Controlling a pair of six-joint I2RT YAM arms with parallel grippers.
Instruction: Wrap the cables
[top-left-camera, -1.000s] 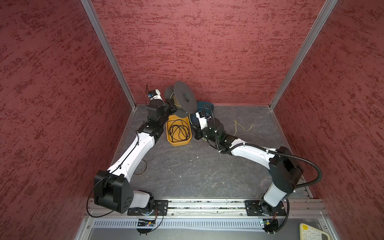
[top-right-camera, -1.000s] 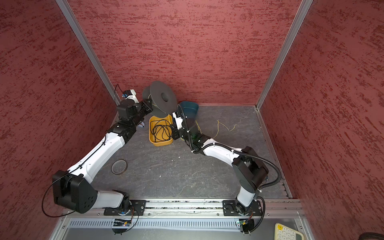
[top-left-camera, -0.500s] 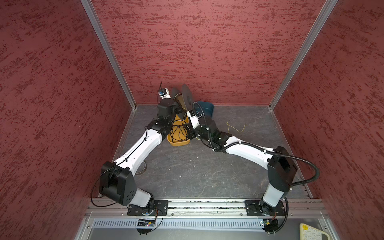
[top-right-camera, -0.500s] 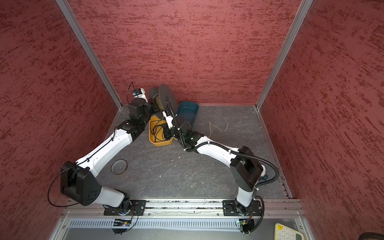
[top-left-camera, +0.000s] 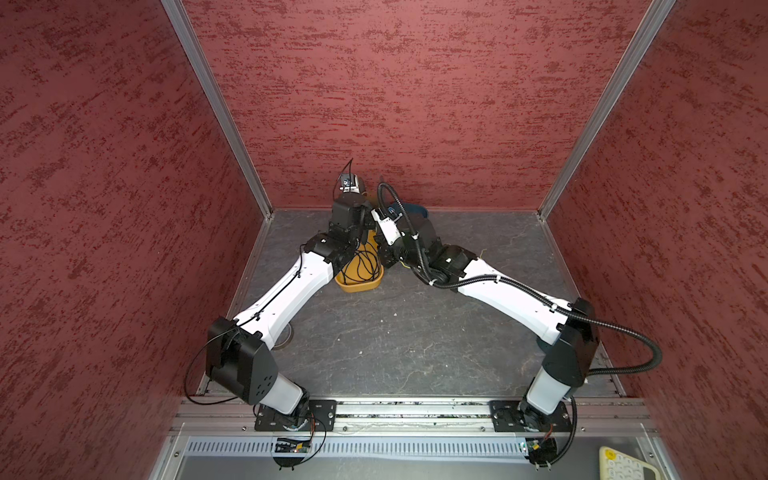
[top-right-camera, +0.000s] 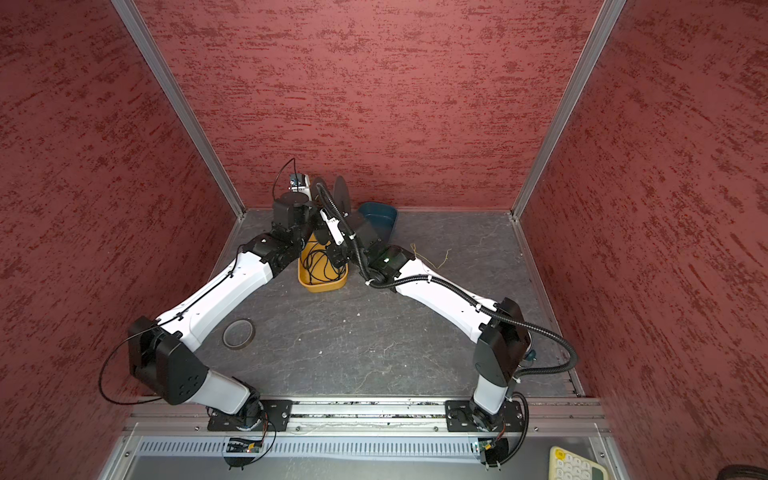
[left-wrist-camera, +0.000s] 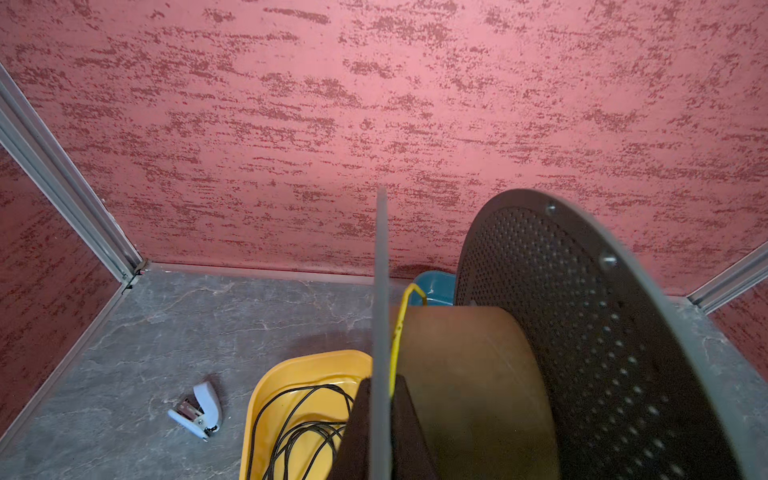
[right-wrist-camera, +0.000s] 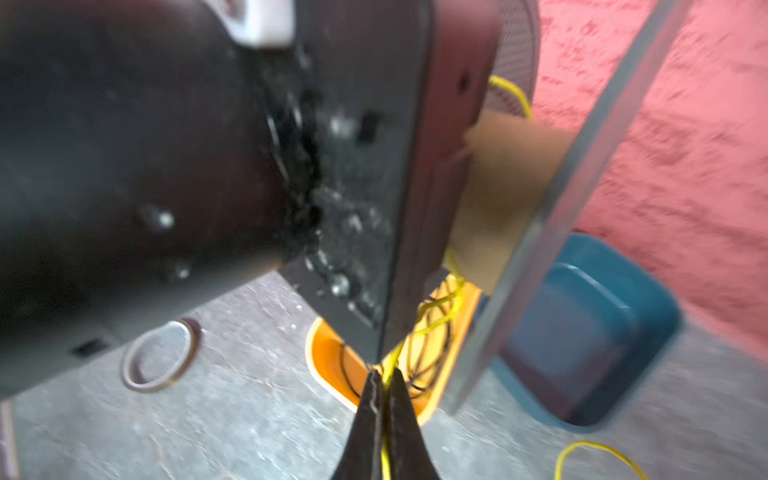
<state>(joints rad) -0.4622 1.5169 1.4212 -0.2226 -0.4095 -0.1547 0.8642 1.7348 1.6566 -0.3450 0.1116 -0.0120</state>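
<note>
Now | spool (left-wrist-camera: 469, 374) turns from face-on to edge-on at far centre | left tool (left-wrist-camera: 380, 386) clamps its flange | right tool (right-wrist-camera: 384, 382) pinches yellow cable (left-wrist-camera: 396, 336) | winding judged barely begun

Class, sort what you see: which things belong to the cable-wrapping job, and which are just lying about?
In the job: yellow wire, spool, left gripper clamping the spool's flange, right gripper pinching the wire.
Lying about: tape roll, staple remover, blue tray, yellow tray of black cable, calculator.
</note>
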